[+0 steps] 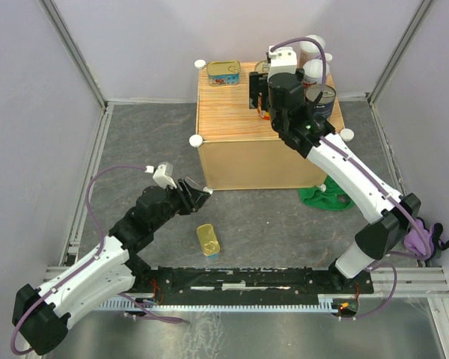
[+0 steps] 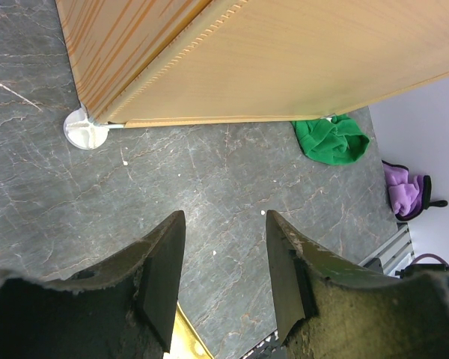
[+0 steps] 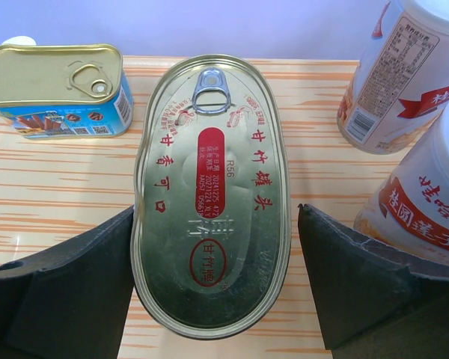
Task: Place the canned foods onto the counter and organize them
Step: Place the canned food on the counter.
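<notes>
On the counter [image 1: 232, 112], an oval gold tin with a red label [image 3: 209, 194] lies flat between the jaws of my right gripper [image 3: 215, 212]. The gripper is open, with a gap on the tin's right side. A rectangular gold-lidded tin [image 3: 56, 86] sits behind it on the left, and two white-lidded cylinders [image 3: 393, 75] [image 3: 426, 194] stand to its right. A dark blue cylinder [image 1: 321, 99] stands at the counter's right edge. Another gold tin [image 1: 207, 240] lies on the floor. My left gripper [image 1: 198, 196] hovers above and to its left, open and holding nothing.
A green cloth [image 1: 322, 197] lies on the floor at the counter's front right corner. White knobs [image 2: 86, 129] stick out at the counter's corners. A purple object [image 1: 421, 239] hangs at the right edge by the right arm's base. Pale lavender walls enclose the stone-patterned floor.
</notes>
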Robot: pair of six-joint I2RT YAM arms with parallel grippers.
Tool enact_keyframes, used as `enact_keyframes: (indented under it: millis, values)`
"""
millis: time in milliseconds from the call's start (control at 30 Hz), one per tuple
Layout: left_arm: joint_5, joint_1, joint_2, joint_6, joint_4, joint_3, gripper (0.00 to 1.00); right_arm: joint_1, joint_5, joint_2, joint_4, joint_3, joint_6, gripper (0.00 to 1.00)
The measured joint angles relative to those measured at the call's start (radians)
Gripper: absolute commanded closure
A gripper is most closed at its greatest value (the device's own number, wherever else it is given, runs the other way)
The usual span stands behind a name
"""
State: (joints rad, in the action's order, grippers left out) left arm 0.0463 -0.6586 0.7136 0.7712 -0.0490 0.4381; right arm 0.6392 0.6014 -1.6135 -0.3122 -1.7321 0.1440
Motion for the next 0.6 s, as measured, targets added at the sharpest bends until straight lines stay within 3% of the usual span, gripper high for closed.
enact_keyframes:
  millis: [600]
  values:
    - [0.002, 0.000, -0.028, 0.000, -0.029, 0.015, 0.43, 0.019, -0.019, 0.032, -0.012, -0.071, -0.023, 0.08]
